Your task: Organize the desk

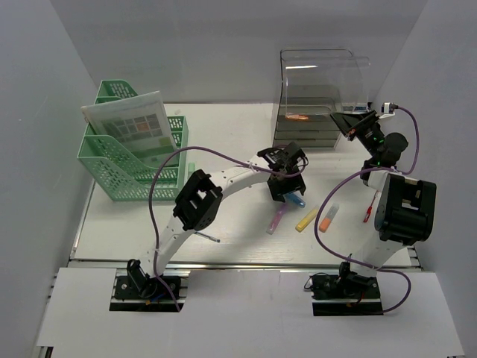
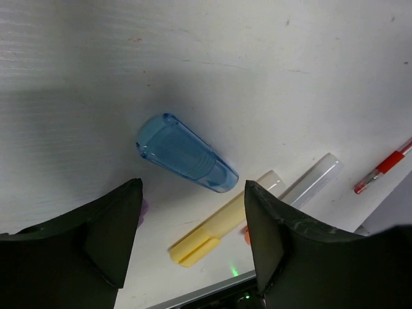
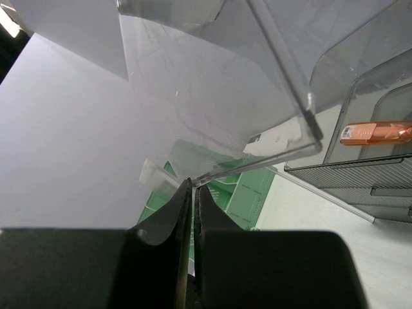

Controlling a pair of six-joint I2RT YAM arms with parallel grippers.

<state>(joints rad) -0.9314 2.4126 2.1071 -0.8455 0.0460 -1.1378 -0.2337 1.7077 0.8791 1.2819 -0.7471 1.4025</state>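
The white desk (image 1: 223,127) holds loose pens at its middle front. My left gripper (image 1: 287,185) is open and hovers just above a blue highlighter (image 1: 296,200), which lies between and beyond the jaws in the left wrist view (image 2: 183,154). My right gripper (image 1: 349,123) is raised at the back right, shut on the front edge of the clear lid (image 1: 328,71) of an acrylic drawer organizer (image 1: 305,127). In the right wrist view the lid's thin edge (image 3: 257,161) runs into my shut right gripper (image 3: 193,185).
A purple highlighter (image 1: 277,218), yellow highlighter (image 1: 306,219), orange highlighter (image 1: 329,218) and red pen (image 1: 367,211) lie near the blue one. A thin pen (image 1: 207,237) lies by the left arm. Green file racks (image 1: 130,160) hold a printed sheet (image 1: 130,127). An orange item (image 1: 298,117) sits in the organizer.
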